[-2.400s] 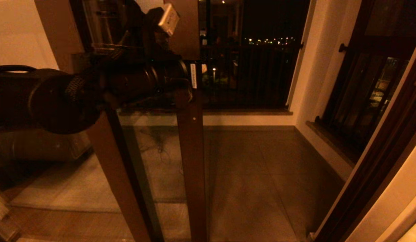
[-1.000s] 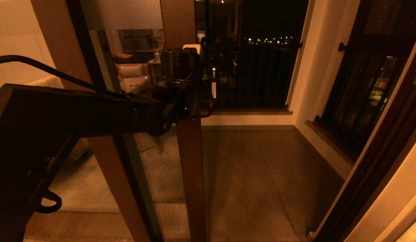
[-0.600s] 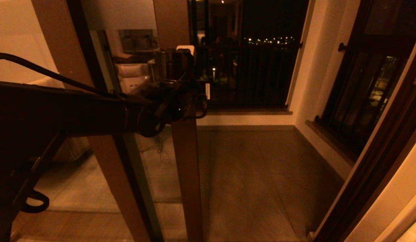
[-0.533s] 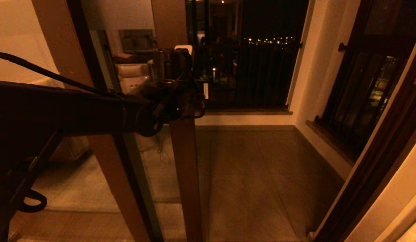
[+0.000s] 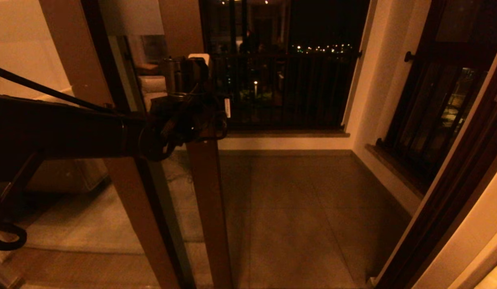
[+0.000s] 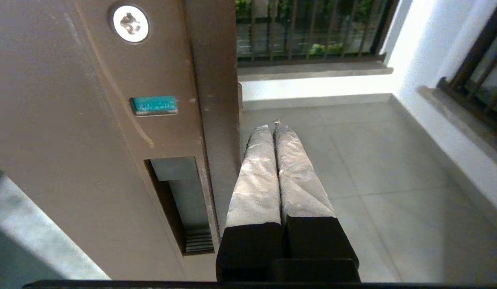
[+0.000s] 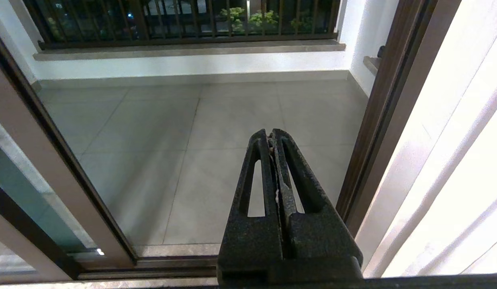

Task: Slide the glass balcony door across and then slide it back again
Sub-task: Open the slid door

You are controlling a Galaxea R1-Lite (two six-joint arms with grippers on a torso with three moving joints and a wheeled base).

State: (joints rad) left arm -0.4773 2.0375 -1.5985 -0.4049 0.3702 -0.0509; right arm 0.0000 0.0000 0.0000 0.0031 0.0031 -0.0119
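Door upright (image 6: 111,120) beside closed left jaws

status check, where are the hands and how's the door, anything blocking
Left hand shut, empty, at the door's handle upright. Right hand shut, parked low. Doorway partly open. Nothing blocking the track.

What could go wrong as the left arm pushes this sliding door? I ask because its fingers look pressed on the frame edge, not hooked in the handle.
The shut left gripper lies beside the edge of the glass balcony door, outside the recessed handle, so it may slip off and lose the push. The arm also blocks much of the head view, hiding the contact. The right gripper rests shut, away from the door.
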